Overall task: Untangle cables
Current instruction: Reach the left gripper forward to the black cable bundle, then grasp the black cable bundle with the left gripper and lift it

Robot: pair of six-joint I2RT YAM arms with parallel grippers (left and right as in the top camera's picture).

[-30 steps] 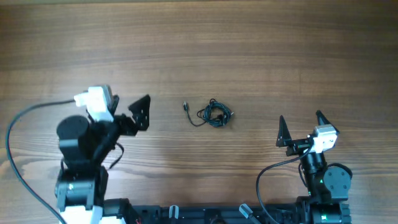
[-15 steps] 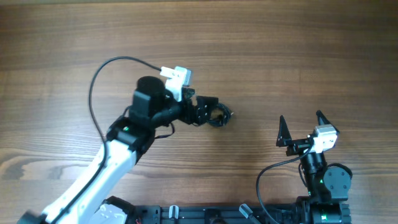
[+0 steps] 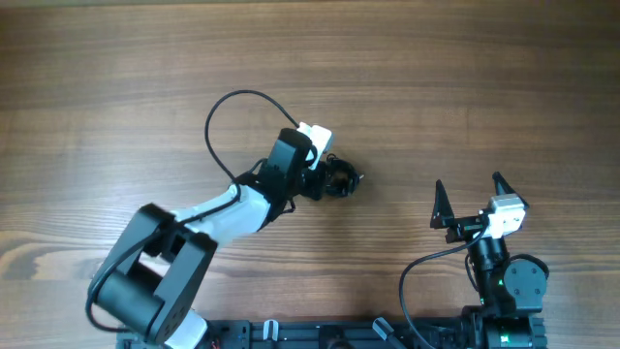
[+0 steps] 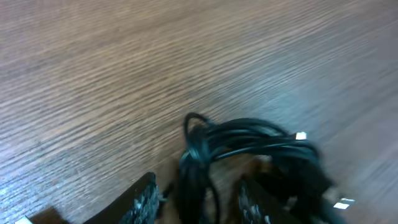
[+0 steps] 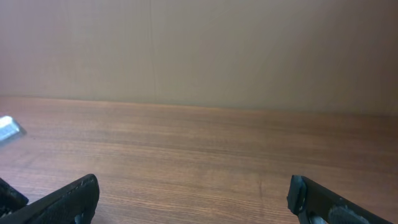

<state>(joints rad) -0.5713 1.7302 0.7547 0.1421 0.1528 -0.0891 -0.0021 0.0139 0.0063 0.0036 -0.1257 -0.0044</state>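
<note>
Nearest the base edge of the table (image 3: 387,78), the right gripper (image 3: 468,186) is seen above its own mount. Its two fingers are spread wide, and nothing is held between them. In the right wrist view only its two dark fingertips (image 5: 68,199) are caught at the bottom corners, with wood and a plain beige wall (image 5: 199,43) beyond. Further out, the left arm (image 3: 232,208) is stretched diagonally toward the middle of the table, and a thick black lead (image 3: 218,116) attached to it is arched in a loop over the wood. The left gripper (image 3: 323,180) is set at the left side of the cables (image 3: 346,178) and is only partly hidden from above by the white wrist camera (image 3: 315,136). In the blurred left wrist view its fingers (image 4: 144,198) are seen parted and low over the wood. A few dark strands of the cables (image 4: 249,142) are passed through the gap between them. A little space is left on either side of those strands, so no grip is shown. The cables are bunched in a small knot of thin dark loops near the middle of the table, well apart from the right gripper. A tiny pale plug end (image 4: 301,135) is visible on the knot's far side, and another is seen lower right. Beyond the knot, only wood grain is shown to the far edge.
</note>
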